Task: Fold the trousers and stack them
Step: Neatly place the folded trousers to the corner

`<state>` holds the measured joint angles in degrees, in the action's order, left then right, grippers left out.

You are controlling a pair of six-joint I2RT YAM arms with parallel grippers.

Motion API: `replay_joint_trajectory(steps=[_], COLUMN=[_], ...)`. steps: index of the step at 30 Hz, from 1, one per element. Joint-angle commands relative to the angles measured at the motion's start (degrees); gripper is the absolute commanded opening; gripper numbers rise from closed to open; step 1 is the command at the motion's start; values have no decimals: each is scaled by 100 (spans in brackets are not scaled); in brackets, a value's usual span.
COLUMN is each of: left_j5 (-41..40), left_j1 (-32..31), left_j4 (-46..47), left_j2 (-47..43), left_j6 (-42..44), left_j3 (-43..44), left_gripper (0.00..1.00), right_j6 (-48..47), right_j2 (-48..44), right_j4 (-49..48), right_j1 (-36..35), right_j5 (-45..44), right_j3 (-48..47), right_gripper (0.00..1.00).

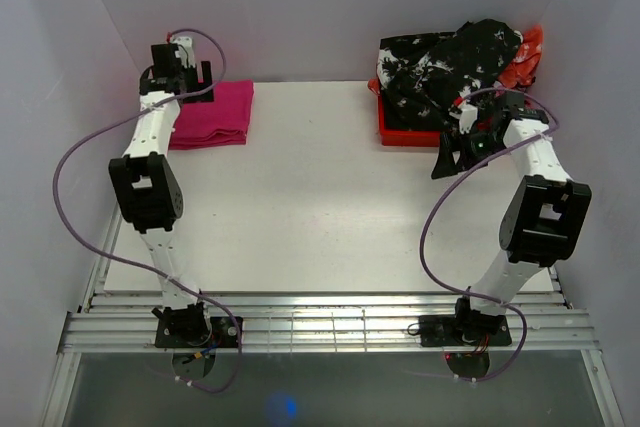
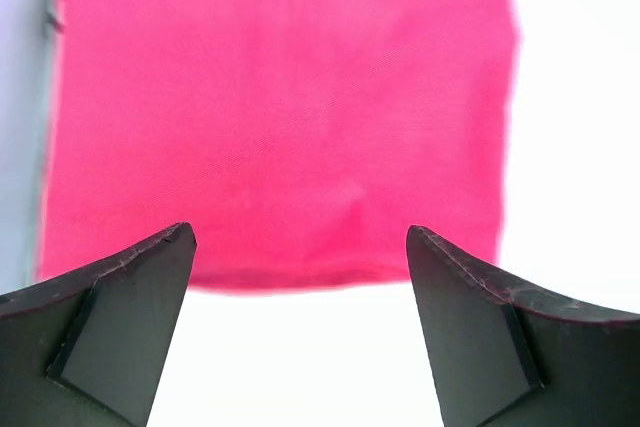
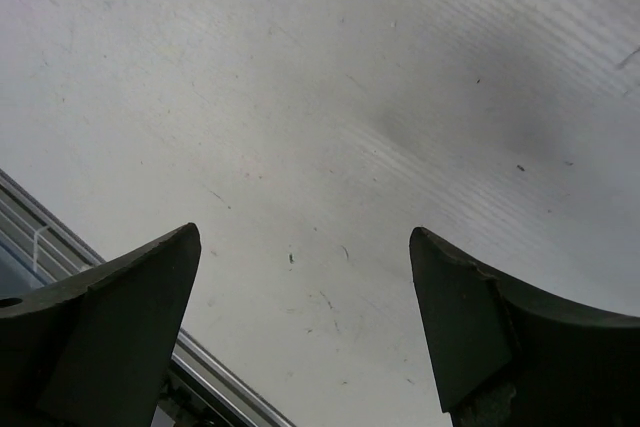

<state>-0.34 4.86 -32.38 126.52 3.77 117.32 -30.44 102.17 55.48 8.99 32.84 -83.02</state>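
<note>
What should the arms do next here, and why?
Probably move the right tool toward the black patterned cloth in the red crate: the pink trousers already lie folded under the open left tool, and the right one is open and empty.

My top camera sits high behind the near edge of the desk (image 1: 320, 207), looking down and forward, far enough back to take in the whole surface and both side walls. My left wrist camera looks past the left jaws, close and at a steep slant down on the trousers (image 2: 280, 117) at the far left corner, which the top view shares. My right wrist camera looks between the right jaws at bare desk, angled back toward the near-edge rail (image 3: 215, 372).
</note>
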Motion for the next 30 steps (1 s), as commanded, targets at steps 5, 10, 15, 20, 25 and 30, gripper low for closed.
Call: replay_joint_trajectory(steps=[5,10,15,20,25,30], left_j5=[1779,2196,2416,2407,2328,2398], left_j1=[-29,-143,-336,-390,-627,-653], left_j4=[-232,-1058,-1271,-1262,-912,-673], left_j2=[-2717,-3370,-4168,-4837,-5461,-5946], left_j6=[-52,-236,167,344,519,537], left_j3=[-1289,-2036,-3134,-4206,-5323,-5772], left_gripper=[98,98,98,98,98,98], right_j6=[-129,-305,-340,-253,-165,108], right_j2=[-1417,-2585,-3167,-3932,-4477,-4671], right_j4=[-485,-1214,-1198,-1250,-1479,-1646], right_j1=[-38,-143,-144,-152,-161,-161], right_j5=[100,-515,-709,-445,-524,-489], right_j3=[-303,496,1454,2657,3424,3592], right_gripper=[90,90,90,90,90,90])
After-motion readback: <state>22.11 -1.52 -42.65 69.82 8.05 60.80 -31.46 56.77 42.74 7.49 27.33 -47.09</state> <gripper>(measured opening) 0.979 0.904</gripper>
